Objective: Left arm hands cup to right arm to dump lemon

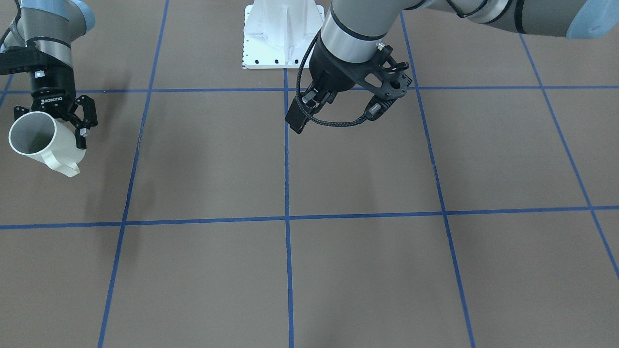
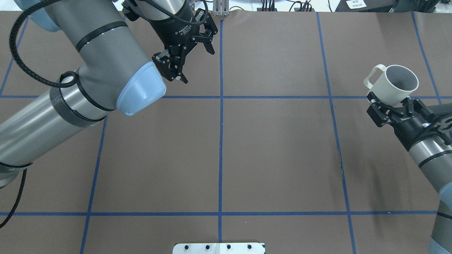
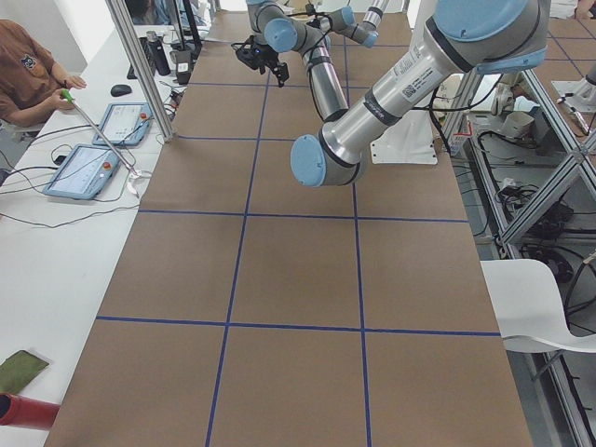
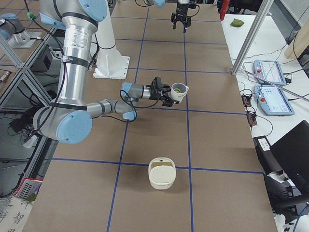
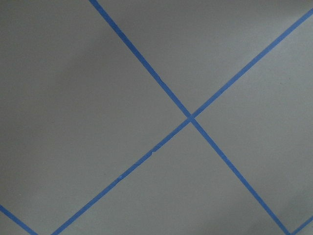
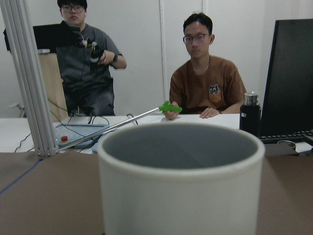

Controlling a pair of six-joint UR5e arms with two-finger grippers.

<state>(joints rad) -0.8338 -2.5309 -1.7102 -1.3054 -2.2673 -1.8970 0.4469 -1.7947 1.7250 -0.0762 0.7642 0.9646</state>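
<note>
My right gripper point(image 2: 392, 100) is shut on the white cup point(image 2: 392, 84) and holds it above the table at my right side, tilted, with the handle away from the gripper. The front-facing view shows the same gripper point(image 1: 51, 126) and the cup point(image 1: 41, 140), with a grey inside. The exterior right view shows the yellow-green lemon point(image 4: 178, 89) inside the cup point(image 4: 179, 92). The cup's rim point(image 6: 181, 147) fills the right wrist view and hides the lemon there. My left gripper point(image 2: 197, 66) is open and empty above the table's far middle, also seen from the front point(image 1: 304, 111).
A white bowl-like container point(image 4: 161, 172) stands on the table on my right, nearer that camera than the cup. The white robot base point(image 1: 283, 34) is at my edge. One operator stands and one sits past the far edge with tablets point(image 4: 273, 99). Blue tape lines point(image 5: 190, 118) cross the brown table.
</note>
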